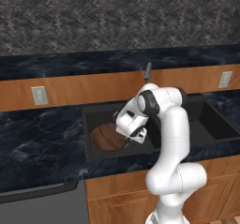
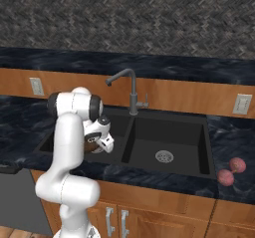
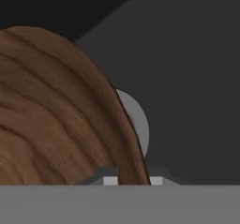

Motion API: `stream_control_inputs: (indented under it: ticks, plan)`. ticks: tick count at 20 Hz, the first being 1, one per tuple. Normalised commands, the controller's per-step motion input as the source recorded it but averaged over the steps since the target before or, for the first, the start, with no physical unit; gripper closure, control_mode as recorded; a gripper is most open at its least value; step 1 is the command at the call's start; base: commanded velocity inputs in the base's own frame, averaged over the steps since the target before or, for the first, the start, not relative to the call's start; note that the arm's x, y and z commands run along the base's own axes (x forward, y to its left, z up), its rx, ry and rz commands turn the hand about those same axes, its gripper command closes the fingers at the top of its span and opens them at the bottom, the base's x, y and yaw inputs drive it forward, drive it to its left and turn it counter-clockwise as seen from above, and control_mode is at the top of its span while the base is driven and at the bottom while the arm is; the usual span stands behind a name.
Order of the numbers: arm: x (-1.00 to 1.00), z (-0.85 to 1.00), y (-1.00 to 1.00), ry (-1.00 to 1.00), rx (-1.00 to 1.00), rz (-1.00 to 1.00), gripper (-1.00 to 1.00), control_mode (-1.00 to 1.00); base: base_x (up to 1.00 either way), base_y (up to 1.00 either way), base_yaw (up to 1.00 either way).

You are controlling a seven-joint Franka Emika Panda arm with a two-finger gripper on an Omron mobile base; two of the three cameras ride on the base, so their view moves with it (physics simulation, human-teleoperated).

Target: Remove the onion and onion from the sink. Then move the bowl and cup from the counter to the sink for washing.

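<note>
The brown wood-grain bowl (image 1: 107, 138) lies low in the left basin of the black sink (image 1: 93, 158). My gripper (image 1: 136, 136) reaches down at the bowl's right edge. In the hand view, the bowl (image 3: 56, 115) sits at the left and its rim runs between the two fingertips, so the gripper (image 3: 133, 181) is shut on that rim. A grey drain (image 3: 139, 124) shows behind the rim. From the right base view, the gripper (image 2: 102, 145) covers most of the bowl (image 2: 91, 145). Two pinkish-red onions (image 2: 238, 165) (image 2: 225, 177) rest on the counter right of the sink. The cup is out of view.
A grey gooseneck faucet (image 2: 132, 90) stands behind the divider between the basins. The right basin (image 2: 169, 132) holds only its metal drain (image 2: 164, 156). Dark marble counter (image 1: 42, 143) stretches left of the sink. Wall outlets (image 1: 39, 95) (image 2: 242, 104) sit on the wooden backsplash.
</note>
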Motion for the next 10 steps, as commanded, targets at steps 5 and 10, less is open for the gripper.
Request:
stream_control_inputs:
  ticks: [5, 10]
  plan:
    - [0.14, -0.2, 0.12, 0.0, 0.0, 0.03, 1.0, -1.0, 0.0, 0.0, 0.0]
    - [0.17, -0.16, 0.16, 0.0, 0.0, 0.03, 1.0, -1.0, 0.0, 0.0, 0.0]
